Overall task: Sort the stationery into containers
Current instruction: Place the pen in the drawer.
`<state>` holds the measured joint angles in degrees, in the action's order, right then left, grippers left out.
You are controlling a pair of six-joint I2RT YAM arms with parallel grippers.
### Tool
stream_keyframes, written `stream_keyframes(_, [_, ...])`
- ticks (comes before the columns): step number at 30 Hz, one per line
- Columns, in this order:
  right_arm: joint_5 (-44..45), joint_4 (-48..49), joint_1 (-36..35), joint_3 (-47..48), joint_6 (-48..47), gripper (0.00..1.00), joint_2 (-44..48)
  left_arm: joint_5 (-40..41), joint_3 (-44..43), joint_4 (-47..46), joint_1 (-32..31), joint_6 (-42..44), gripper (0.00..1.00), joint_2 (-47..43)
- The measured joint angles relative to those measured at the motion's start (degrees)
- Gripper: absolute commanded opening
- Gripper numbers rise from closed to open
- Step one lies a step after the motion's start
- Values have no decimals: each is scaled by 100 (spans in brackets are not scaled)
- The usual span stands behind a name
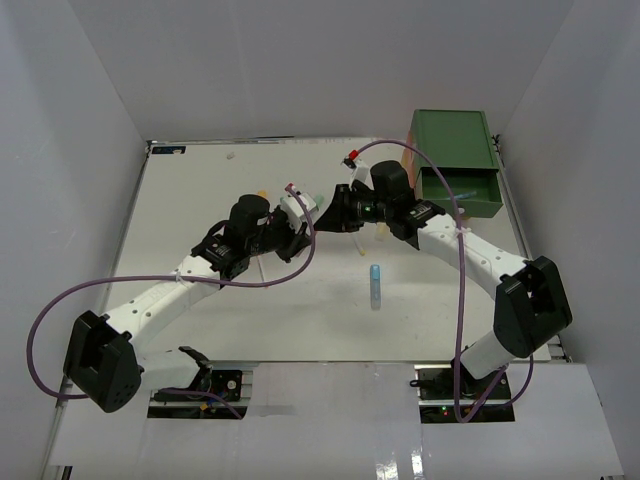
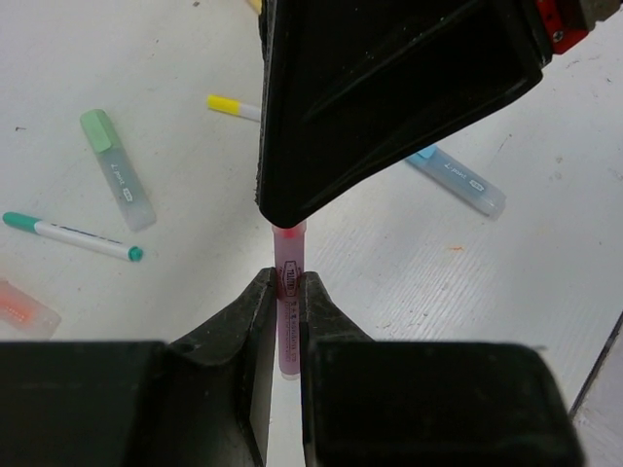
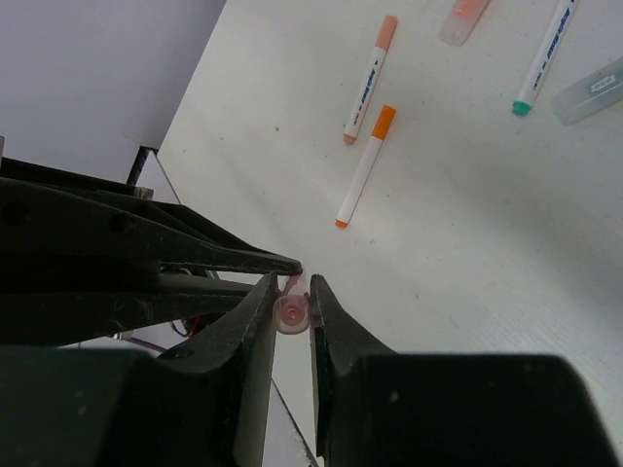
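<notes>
A pink highlighter (image 2: 289,292) is held in the air between both grippers above the middle of the table. My left gripper (image 2: 288,284) is shut on its barrel. My right gripper (image 3: 293,297) is shut on its other end, which shows end-on in the right wrist view (image 3: 292,313). In the top view the left gripper (image 1: 312,211) and the right gripper (image 1: 337,208) meet tip to tip. The green container (image 1: 455,145) stands at the back right with its drawer (image 1: 462,192) pulled open. The orange-red container is partly hidden behind my right arm, and the yellow container is out of view.
A blue highlighter (image 1: 375,276) lies near the table's middle. Under the grippers lie a green highlighter (image 2: 117,167), a teal pen (image 2: 73,236), a yellow-ended pen (image 2: 234,105), an orange highlighter (image 2: 24,306) and two orange pens (image 3: 365,163).
</notes>
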<state>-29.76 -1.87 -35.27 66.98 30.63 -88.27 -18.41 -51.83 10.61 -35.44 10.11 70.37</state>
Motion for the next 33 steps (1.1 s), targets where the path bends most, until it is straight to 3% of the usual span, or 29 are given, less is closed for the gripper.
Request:
stream_keyframes(1, [0,2,0,0,0,8,2,11,0,0,0,0,34,-2])
stream_keyframes(3, [13,17,2,0,-9,8,4,44,0,-13,-4,-11,47,-7])
stream_keyframes(4, [39,31,11,0,-15,8,17,66,0,-22,-11,-4,62,-9])
stream_keyframes(7, [96,35,125,-68,-22,8,153,214,0,-42,-33,-66,79,-37])
stream_keyframes(8, [111,39,208,-131,-26,8,260,293,0,-55,-33,-94,89,-55])
stream_keyframes(11, [129,35,575,-372,-52,8,658,553,2,-96,-33,-201,98,-116])
stream_keyframes(22, [142,-323,2927,-669,-225,8,2017,2164,140,-463,46,-656,98,-411])
stream_keyframes(33, [46,-459,4911,-949,-188,8,2544,3351,131,-363,723,-1397,98,-227])
